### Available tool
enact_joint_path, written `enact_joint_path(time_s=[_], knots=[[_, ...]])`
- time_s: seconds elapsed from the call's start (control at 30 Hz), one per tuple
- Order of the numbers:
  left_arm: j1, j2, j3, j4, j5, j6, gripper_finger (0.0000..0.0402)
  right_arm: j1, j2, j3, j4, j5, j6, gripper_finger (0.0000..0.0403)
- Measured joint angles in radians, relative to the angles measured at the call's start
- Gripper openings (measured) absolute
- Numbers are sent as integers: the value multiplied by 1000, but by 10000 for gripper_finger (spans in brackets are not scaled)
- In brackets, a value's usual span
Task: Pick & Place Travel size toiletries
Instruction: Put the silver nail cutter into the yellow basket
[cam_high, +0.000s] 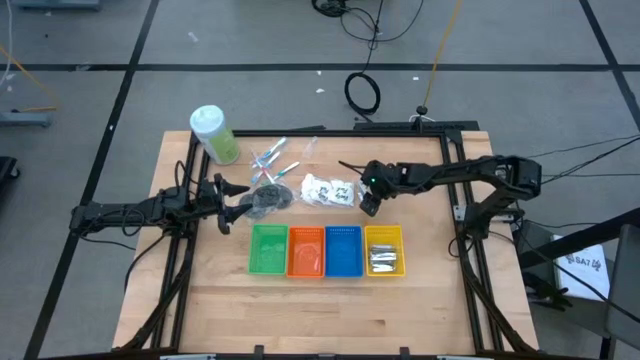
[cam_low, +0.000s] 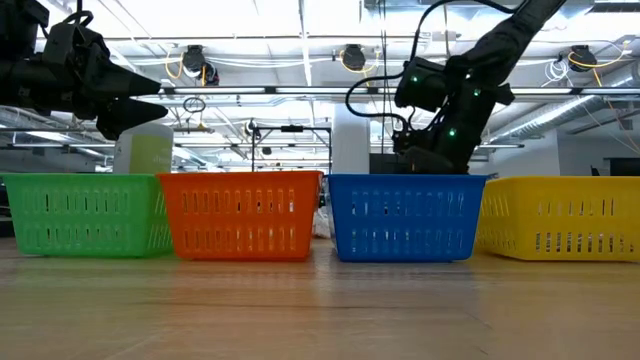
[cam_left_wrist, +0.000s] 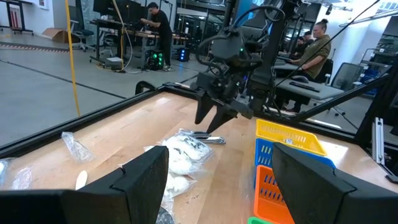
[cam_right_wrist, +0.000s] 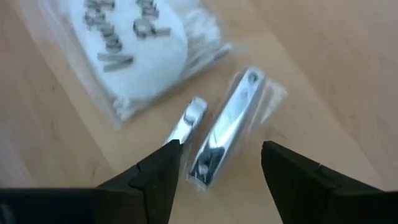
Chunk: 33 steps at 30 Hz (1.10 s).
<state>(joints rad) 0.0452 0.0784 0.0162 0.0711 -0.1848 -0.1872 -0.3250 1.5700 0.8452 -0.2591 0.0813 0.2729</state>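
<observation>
My right gripper (cam_high: 368, 206) is open and hovers just above a silver-grey tube in a clear wrapper (cam_right_wrist: 225, 129). Its fingers stand on either side of the tube without touching it. A second, smaller silver piece (cam_right_wrist: 190, 119) lies beside the tube. White packets (cam_high: 328, 190) lie on the table next to them and also show in the right wrist view (cam_right_wrist: 130, 50). My left gripper (cam_high: 234, 205) is open and empty, raised beside the dark clear pouch (cam_high: 268, 198). Thin blue-green-white sticks (cam_high: 272, 158) lie farther back.
Four bins stand in a row toward the near side: green (cam_high: 268, 250), orange (cam_high: 306, 252), blue (cam_high: 343, 250) and yellow (cam_high: 384, 250), the last holding silver tubes. A large pale-green bottle (cam_high: 213, 134) stands at the far left. People sit at desks beyond the table (cam_left_wrist: 317, 43).
</observation>
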Motion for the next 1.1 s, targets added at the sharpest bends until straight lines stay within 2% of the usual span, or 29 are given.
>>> enact_joint_path(time_s=[0.17,0.57,0.8,0.97,1.1], knots=[[0,0,0,0,0,0,280,-6,0,0,-26,50,1,213],[0,0,0,0,0,0,280,-1,0,-38,17,22,12,212],[0,0,0,0,0,0,280,-6,0,-41,-54,163,11,212],[0,0,0,0,0,0,280,-9,-2,-42,-75,151,-6,212],[0,0,0,0,0,0,280,-10,-12,-42,-60,151,-80,212]])
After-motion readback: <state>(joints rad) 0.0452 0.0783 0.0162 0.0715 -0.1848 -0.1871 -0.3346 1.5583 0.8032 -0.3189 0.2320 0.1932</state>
